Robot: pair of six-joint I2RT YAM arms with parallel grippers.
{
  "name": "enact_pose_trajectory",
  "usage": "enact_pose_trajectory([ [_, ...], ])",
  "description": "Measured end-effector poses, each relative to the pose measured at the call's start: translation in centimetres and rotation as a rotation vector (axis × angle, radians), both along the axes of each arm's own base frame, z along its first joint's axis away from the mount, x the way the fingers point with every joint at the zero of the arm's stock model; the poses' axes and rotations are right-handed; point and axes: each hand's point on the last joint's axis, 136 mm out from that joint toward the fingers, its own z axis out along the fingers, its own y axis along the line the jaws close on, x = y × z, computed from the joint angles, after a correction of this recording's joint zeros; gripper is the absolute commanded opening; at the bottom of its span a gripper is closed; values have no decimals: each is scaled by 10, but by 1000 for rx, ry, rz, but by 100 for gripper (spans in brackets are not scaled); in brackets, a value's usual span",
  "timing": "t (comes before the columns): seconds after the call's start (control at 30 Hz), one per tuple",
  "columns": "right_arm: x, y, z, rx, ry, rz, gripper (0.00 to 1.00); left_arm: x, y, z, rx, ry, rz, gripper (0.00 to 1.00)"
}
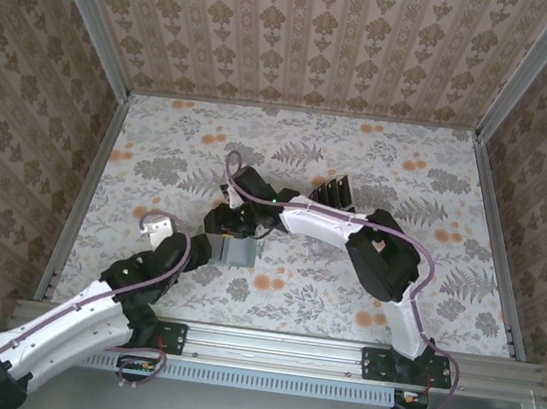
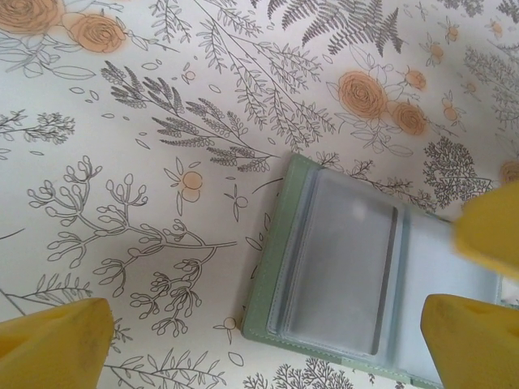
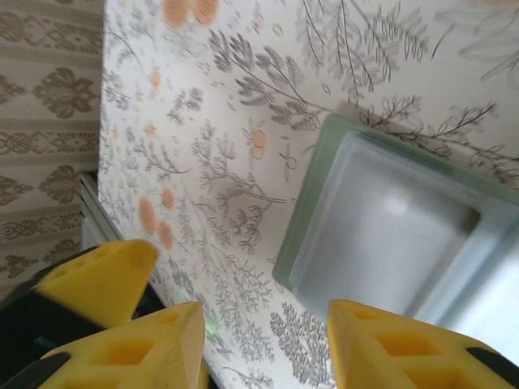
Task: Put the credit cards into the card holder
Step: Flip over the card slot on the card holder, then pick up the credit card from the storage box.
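Card holder (image 2: 340,259) rt side off-frame.

Floral table cover (image 1: 362,146) lies between damask-patterned walls (image 1: 307,27).

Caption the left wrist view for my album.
Left gripper, open wide, above the card holder lying open on a floral table.

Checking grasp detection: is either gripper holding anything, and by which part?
Nothing held: left gripper is wide open above the flat grey-green card holder; right gripper has its fingers apart, nothing between them.
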Motion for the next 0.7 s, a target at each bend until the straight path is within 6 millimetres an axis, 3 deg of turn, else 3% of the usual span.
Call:
enact_pose_trajectory([
  [0.13,10,-36,56,-2,-108,-38,46,3,-2,-7,17,34,-18,100],
  [0.23,27,-90,91,-56,-203,-124,45,5,-2,-14,42,73,-40,100],
  [0.3,38,-130,99,-125,-250,-190,45,7,-3,-17,53,97,-53,100],
  [0.43,51,-216,93,-333,-284,-320,44,13,-6,-19,72,132,-80,100],
  [0.53,51,-269,79,-479,-272,-377,44,18,-10,-16,77,141,-98,100],
  [0.6,47,-296,69,-568,-257,-396,42,21,-12,-14,77,138,-109,100],
  [0.7,39,-319,55,-660,-232,-392,39,22,-12,-15,83,146,-119,100],
])
